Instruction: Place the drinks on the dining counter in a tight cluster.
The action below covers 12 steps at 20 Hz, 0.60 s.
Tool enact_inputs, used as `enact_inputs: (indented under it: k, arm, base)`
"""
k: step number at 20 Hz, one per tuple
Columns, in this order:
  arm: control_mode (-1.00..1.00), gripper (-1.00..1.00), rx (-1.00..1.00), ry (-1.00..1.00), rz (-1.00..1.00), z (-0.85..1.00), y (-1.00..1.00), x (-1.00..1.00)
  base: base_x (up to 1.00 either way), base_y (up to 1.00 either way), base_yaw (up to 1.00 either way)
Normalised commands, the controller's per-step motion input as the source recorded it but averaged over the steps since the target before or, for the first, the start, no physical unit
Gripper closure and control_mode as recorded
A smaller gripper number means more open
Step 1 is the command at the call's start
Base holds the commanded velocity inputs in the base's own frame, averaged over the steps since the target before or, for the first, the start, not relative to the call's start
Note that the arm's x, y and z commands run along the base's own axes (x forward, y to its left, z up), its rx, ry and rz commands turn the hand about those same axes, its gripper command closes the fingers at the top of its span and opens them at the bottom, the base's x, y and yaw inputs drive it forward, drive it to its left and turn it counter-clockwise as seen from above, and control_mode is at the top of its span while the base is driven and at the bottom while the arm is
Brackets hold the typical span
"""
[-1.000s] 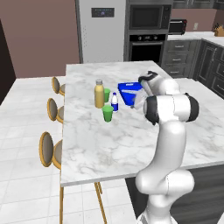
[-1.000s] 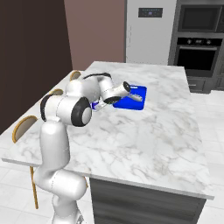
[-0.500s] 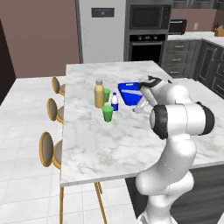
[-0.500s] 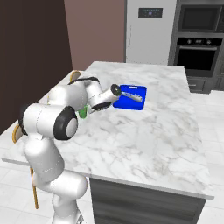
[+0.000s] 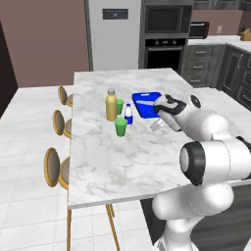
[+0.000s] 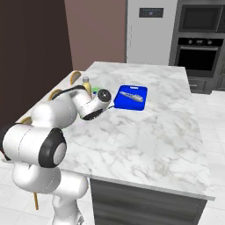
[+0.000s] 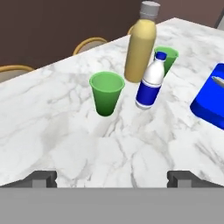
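Note:
On the dining counter [image 5: 108, 166] the yellow juice bottle [image 5: 112, 106] and the small blue-labelled water bottle [image 5: 128, 114] stand upright, close together. In the hand view the juice bottle [image 7: 140, 43] is at the top and the water bottle [image 7: 150, 81] is just in front of it, on the counter [image 7: 52, 127]. My gripper [image 5: 156, 125] hovers low over the marble to the right of the water bottle, open and holding nothing. Its two dark fingertips [image 7: 41, 177] stand wide apart, well short of the bottles. The juice bottle [image 6: 86, 83] peeks out behind my arm.
Two green cups stand by the bottles, one in front [image 7: 106, 92] and one behind [image 7: 168, 57]. A blue board [image 5: 147, 104] with a grey utensil lies just behind the hand. Round tan stools [image 5: 55, 166] line the counter's left edge.
The arm has swung and its elbow has dropped to the right, while the hand stayed by the blue board. The gripper stays open. The bottles have not moved.

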Motion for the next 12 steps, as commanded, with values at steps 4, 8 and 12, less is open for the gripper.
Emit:
enact_inputs:
  k: [4, 8, 12]
  arm:
    - [-1.0, -1.0, 0.0, 0.0, -0.21, 0.18, 0.0, -0.61]
    - [-1.0, -1.0, 0.0, 0.0, -0.22, 0.17, 0.0, -0.61]
    - [-1.0, -1.0, 0.0, 0.0, -0.2, 0.15, 0.0, -0.58]
  base:
    - [0.0, 0.0, 0.0]
    - [0.0, 0.0, 0.0]
    - [0.0, 0.0, 0.0]
